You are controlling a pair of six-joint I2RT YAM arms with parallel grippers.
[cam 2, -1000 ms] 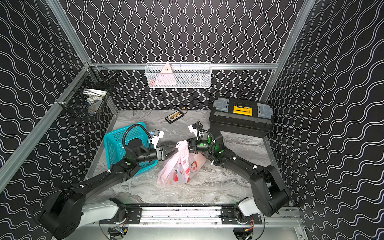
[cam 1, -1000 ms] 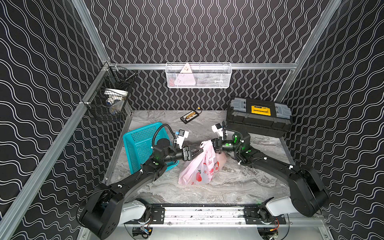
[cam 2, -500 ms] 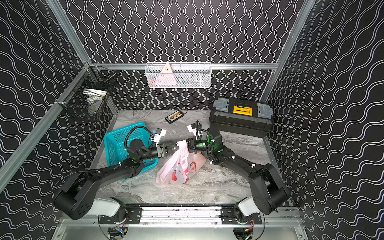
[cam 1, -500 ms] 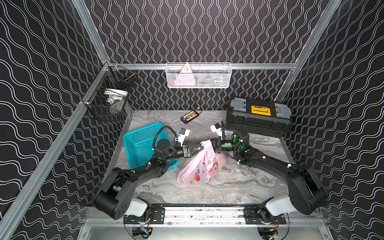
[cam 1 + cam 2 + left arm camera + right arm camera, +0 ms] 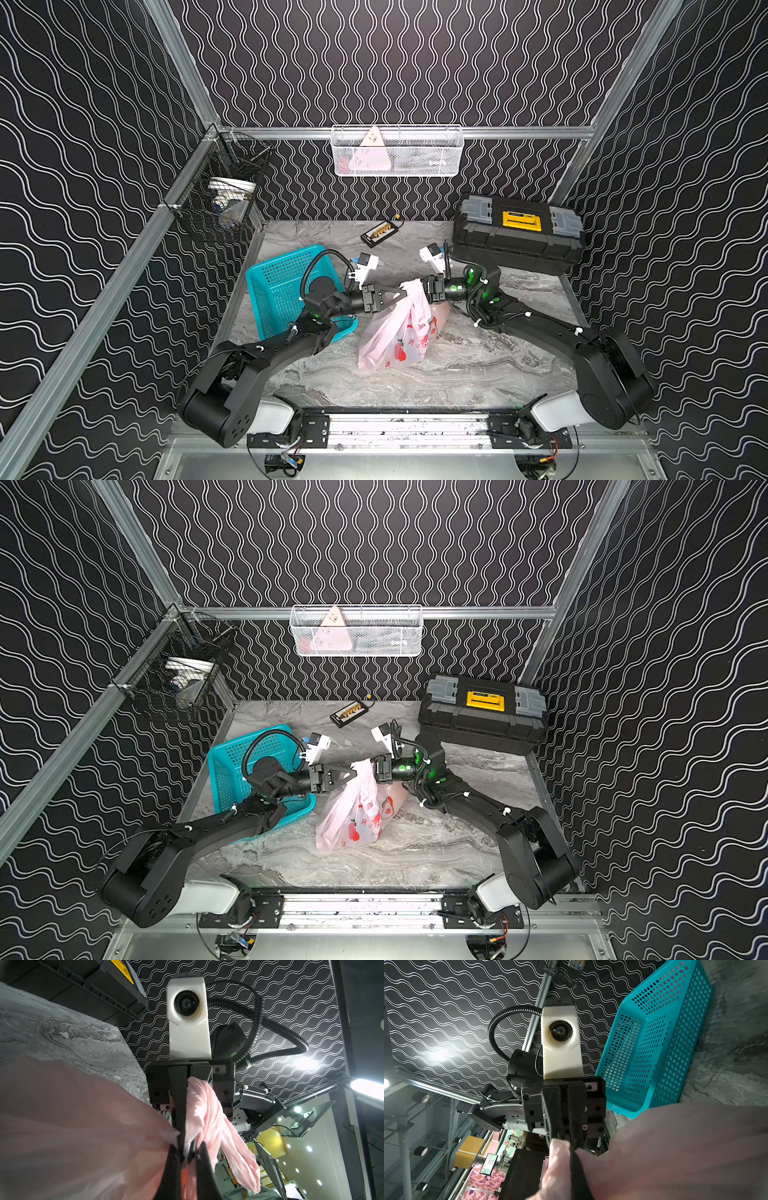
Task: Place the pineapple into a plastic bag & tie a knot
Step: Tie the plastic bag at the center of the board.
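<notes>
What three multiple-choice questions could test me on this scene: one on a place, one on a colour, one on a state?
1. Where is the toolbox?
A. at the table's far right
B. at its near left corner
C. hung on the back wall

2. What colour is the basket?
A. red
B. teal
C. yellow

3. How do the left jaws stand?
A. wide open
B. shut on the bag
C. shut on nothing

Answers:
1 A: both top views show it at the back right.
2 B: its mesh walls are teal.
3 B: the left wrist view shows pink plastic pinched between them.
</notes>
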